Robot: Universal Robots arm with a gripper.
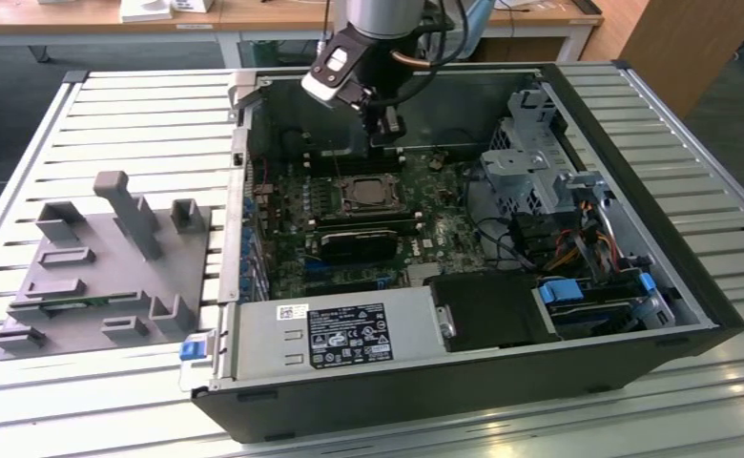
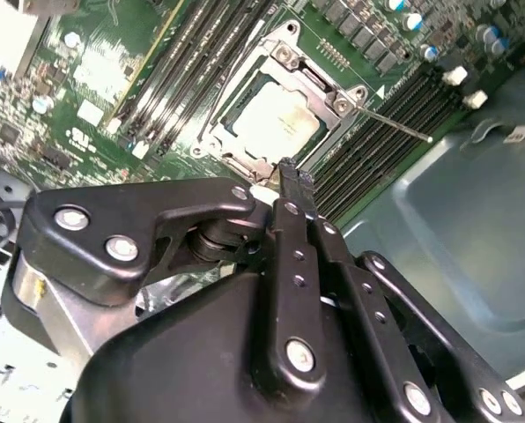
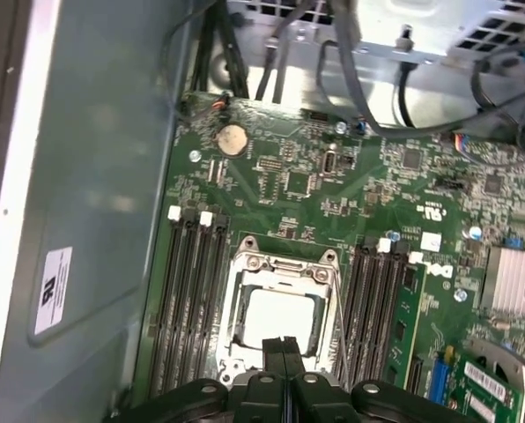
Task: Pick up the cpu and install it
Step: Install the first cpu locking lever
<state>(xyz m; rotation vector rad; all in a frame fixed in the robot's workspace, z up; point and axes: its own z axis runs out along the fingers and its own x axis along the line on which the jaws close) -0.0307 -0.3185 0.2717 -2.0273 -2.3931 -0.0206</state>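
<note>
Hovering inside the open computer case point(image 1: 677, 286) on the slatted table point(image 1: 131, 114), the tool point(image 1: 383, 134) hangs just above the green board point(image 3: 298, 176), its two black fingers point(image 3: 282, 348) pressed together with nothing between them. The cpu point(image 1: 369, 194) is not in its grip: the silver square lies in the metal socket frame point(image 2: 289, 53) on the board, between the two banks of memory slots point(image 3: 192, 291), and in the first wrist view the chip point(image 3: 280, 322) sits directly beyond the fingertips.

From where I stand the worry is that closeness. A clenched tool dropping straight down would land its narrow tips on the chip's top plate and could scratch it. If the chip is not lying quite flat, it could be driven crooked into the contacts beneath. I can't tell from here whether it sits true.

The thin lever point(image 2: 390, 122) juts out sideways from the frame, seemingly unlatched, so a careless sideways sweep might catch it or knock the plastic slots alongside. The loose cables point(image 1: 563, 239) towards the exterior view's right are well apart from the tool and look less of a threat
</note>
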